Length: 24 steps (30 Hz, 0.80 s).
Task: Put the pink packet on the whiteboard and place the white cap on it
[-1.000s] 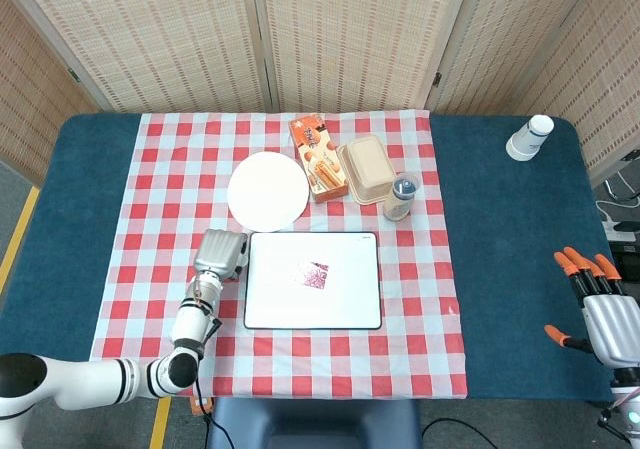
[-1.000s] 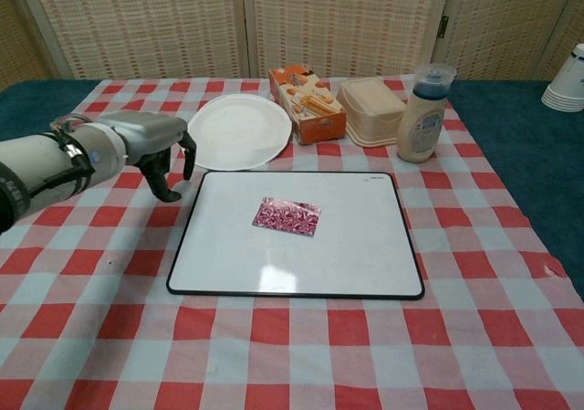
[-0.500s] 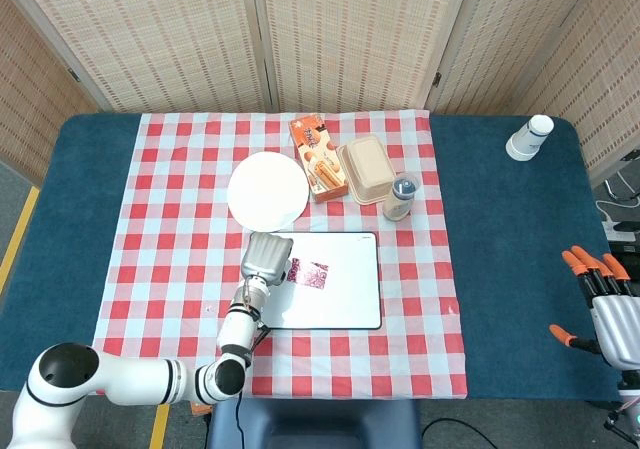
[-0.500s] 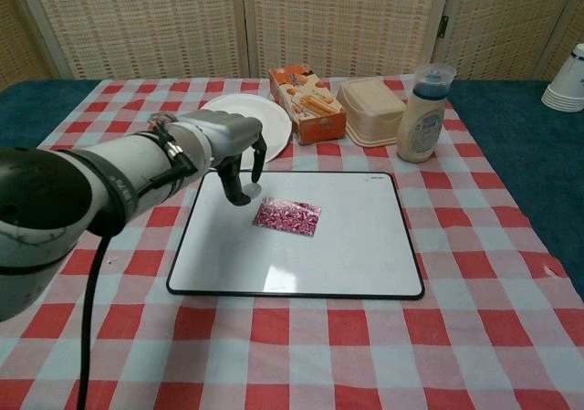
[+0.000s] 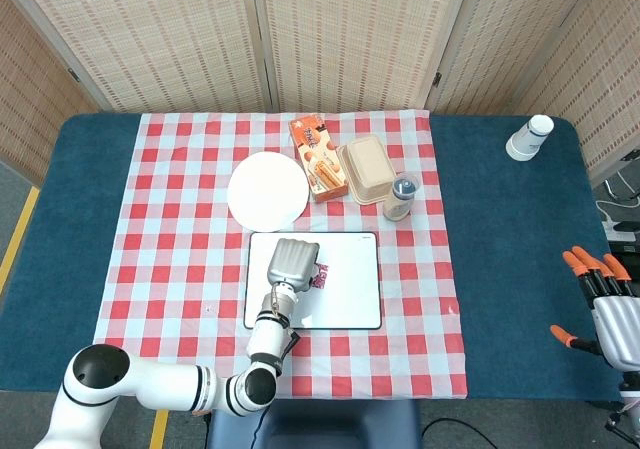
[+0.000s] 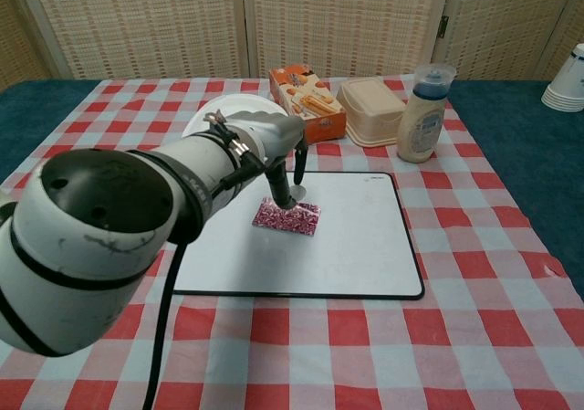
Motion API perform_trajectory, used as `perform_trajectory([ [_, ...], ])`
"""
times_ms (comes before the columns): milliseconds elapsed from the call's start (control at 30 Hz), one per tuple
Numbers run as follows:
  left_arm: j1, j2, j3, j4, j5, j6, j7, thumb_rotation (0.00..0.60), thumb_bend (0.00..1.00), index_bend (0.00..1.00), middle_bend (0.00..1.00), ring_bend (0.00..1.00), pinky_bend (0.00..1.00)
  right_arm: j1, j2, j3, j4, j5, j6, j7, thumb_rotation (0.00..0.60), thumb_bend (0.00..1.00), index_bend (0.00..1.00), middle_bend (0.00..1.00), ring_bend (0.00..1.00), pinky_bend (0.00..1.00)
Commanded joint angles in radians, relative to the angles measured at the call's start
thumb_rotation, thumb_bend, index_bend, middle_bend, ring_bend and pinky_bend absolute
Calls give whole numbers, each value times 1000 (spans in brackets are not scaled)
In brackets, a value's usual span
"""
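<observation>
1. White left arm (image 6: 109, 236) fills the left of the chest view and reaches in over the checked tablecloth (image 5: 170, 219).
2. White round plate (image 5: 267, 190) sits on the cloth just behind the whiteboard's far-left corner.
3. Whiteboard (image 5: 350, 304) lies flat on the cloth near the front middle.
4. Left hand (image 5: 291, 263) is over the board, fingers (image 6: 283, 191) curled and pointing down, tips at the far-left part of the pink packet (image 6: 297, 218). A small pale thing shows between the fingertips in the chest view; can't tell if it is the white cap, so can't tell if the hand is grasping anything or just clenched.
5. Pink packet lies flat on the board, left of centre, partly hidden under the hand in the head view (image 5: 321, 274).
6. Orange snack box (image 5: 316, 157) is behind the board, just right of the plate.
7. Beige lidded container (image 5: 366, 169) sits right beside the box.
8. Bottle with blue cap (image 6: 423, 113) stands upright just right of the container, near the board's far-right corner.
9. Stack of white paper cups (image 5: 528, 137) stands on the blue table (image 5: 510, 269), far right, well apart from the rest.
10. Right hand (image 5: 605, 309) is at the right edge of the head view, orange-tipped fingers spread, holding nothing.
</observation>
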Motion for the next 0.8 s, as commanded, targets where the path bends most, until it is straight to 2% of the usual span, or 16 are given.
perform_trajectory([
  [33,-6,-8,-2,-1,10,6,-1,600,313,521,1000,1000,1000,0,-1,-1,-1,-1,0,-2,600,0,71,26,0,52],
  [233,-4,-39,-20,29,-1,-8,-35,600,313,521,1000,1000,1000,1,-2,-1,-2,-1,-3,-5,600,0,72,26,0,52],
  [567,-3,-94,1,143,28,-48,-59,600,313,521,1000,1000,1000,1,2,1,0,1,-3,7,600,0,71,26,0,52],
  [800,1,-109,2,178,32,-68,-66,600,313,521,1000,1000,1000,1,5,5,2,8,-4,15,600,0,71,26,0,52],
])
